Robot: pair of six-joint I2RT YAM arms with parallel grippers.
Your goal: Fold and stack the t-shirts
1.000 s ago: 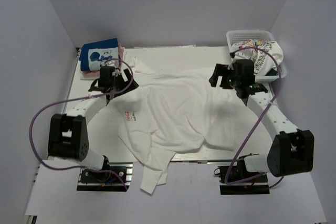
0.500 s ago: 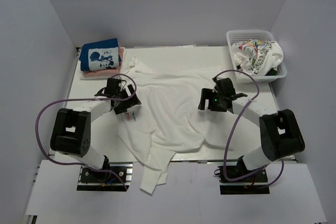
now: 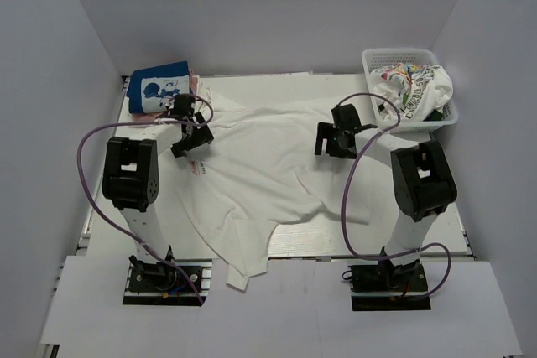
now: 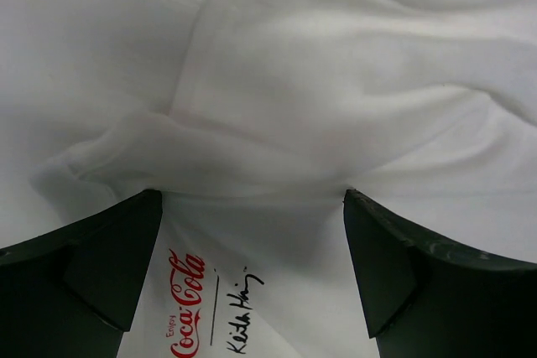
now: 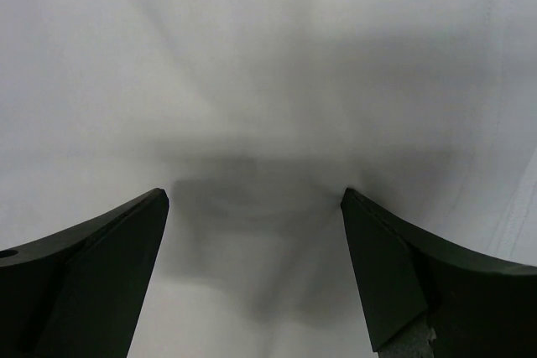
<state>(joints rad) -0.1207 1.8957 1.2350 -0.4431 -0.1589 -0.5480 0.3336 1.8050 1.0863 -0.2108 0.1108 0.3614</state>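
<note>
Now the white t-shirt lies nearer the desk's far edge.
Left and right jaws stand apart over it; folding not begun.

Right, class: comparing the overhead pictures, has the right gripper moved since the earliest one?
Yes. The right gripper has moved left, away from the white basket, and now sits farther over the large white t-shirt.

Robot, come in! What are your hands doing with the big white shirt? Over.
Left gripper open, right gripper open, both low over white shirt. Shirt spread, not yet folded. Nothing seen in the way.
</note>
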